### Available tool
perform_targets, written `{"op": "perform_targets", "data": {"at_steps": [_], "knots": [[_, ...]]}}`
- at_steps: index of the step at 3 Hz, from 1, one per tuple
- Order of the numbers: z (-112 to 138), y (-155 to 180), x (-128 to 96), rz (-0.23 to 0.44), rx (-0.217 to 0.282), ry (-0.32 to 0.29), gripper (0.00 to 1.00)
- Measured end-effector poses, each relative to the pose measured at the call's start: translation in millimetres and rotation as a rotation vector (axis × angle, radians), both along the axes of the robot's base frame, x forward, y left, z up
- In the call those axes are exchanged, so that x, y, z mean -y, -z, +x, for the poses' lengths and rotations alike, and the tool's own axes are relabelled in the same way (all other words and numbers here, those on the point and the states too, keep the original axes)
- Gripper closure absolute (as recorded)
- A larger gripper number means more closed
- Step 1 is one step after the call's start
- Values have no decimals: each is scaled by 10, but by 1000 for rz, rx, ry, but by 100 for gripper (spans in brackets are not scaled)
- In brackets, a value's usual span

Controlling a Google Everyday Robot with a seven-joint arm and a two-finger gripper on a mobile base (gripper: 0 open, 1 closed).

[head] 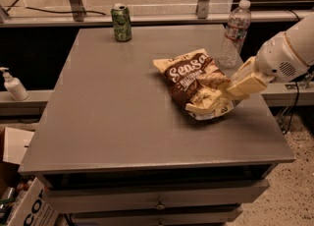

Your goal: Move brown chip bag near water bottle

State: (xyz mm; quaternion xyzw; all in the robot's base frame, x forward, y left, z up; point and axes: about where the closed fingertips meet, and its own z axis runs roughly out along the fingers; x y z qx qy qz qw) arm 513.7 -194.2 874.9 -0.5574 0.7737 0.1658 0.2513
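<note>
my gripper (210, 98), at centre right of the frame, was clamped on the lower end of the brown chip bag (188, 75). the bag's long axis ran up-left from it. the water bottle (235, 32) stood near, just above and right of the bag.

Gripper (208, 96) clamps brown chip bag (188, 75) on table (117, 117) — water bottle (235, 36) near.

On a table (122, 122) filling the frame's centre, the brown chip bag (186, 75) lies right of centre. The gripper (208, 94), extending from the right edge, clasps the bag's lower right end. The water bottle (235, 33) stands just above the bag, upper right. A drink can (121, 22) stands top centre-left; a pump bottle (13, 85), off-table, far left.
</note>
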Motion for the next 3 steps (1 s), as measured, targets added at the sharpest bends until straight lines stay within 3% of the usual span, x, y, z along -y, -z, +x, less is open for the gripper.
{"op": "perform_targets", "data": {"at_steps": [1, 2, 3], "knots": [[288, -23, 355, -29, 10, 35, 100], [333, -22, 392, -33, 7, 37, 100], [348, 4, 419, -35, -4, 41, 81]]}}
